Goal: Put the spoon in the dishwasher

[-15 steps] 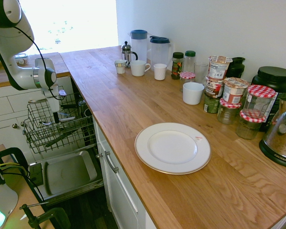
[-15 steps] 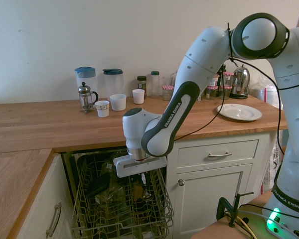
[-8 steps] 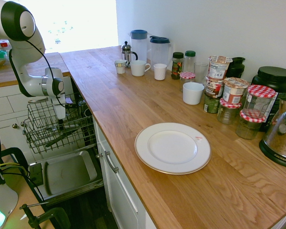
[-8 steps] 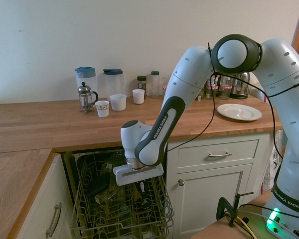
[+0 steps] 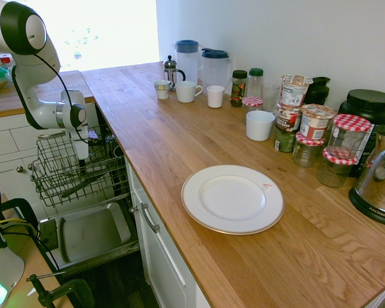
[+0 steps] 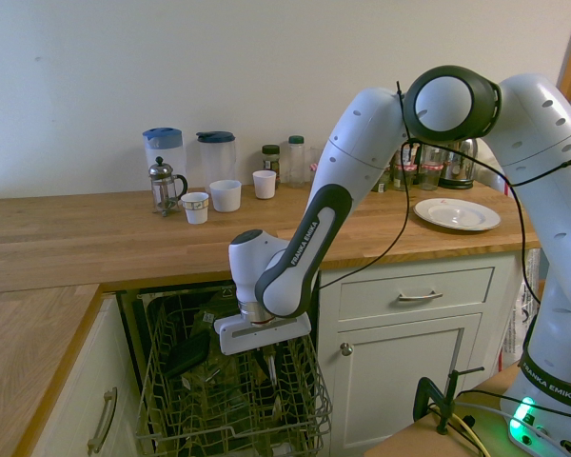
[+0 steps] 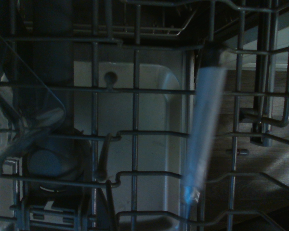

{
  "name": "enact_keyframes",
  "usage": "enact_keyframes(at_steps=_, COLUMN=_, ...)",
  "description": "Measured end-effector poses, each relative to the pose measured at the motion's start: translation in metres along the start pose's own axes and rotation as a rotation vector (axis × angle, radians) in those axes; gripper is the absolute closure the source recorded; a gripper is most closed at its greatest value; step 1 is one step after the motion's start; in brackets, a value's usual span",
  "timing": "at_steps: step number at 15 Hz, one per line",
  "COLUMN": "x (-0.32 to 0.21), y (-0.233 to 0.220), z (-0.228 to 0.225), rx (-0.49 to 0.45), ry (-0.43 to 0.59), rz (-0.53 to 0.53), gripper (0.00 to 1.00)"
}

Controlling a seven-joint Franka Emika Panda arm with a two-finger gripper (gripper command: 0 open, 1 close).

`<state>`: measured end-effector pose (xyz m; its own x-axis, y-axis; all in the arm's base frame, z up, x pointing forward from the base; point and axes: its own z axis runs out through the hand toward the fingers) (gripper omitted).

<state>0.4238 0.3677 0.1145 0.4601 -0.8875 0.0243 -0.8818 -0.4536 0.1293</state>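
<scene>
While the gripper (image 6: 269,365) hangs inside the dishwasher (image 6: 230,400) rack, the spoon (image 7: 202,130) blurs.

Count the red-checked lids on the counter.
4: one by the spice jars, one on the tall jar, one on the short jar before it, one on the jar under the stacked tub. Others may be hidden.

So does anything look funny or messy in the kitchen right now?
Nothing looks spilled or broken. The white plate sits flat on the wooden counter, and the jars and cups stand upright. The dishwasher is open with its rack pulled out, and the gripper points down into it.
</scene>
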Motion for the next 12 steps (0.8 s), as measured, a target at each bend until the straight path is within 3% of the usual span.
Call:
enact_keyframes(at_steps=5, x=0.007, y=0.006, z=-0.025, rx=0.031, ry=0.013, rz=0.008, gripper=0.00)
enact_keyframes(at_steps=12, x=0.016, y=0.062, z=-0.131, rx=0.104, ry=0.084, rz=0.023, gripper=0.00)
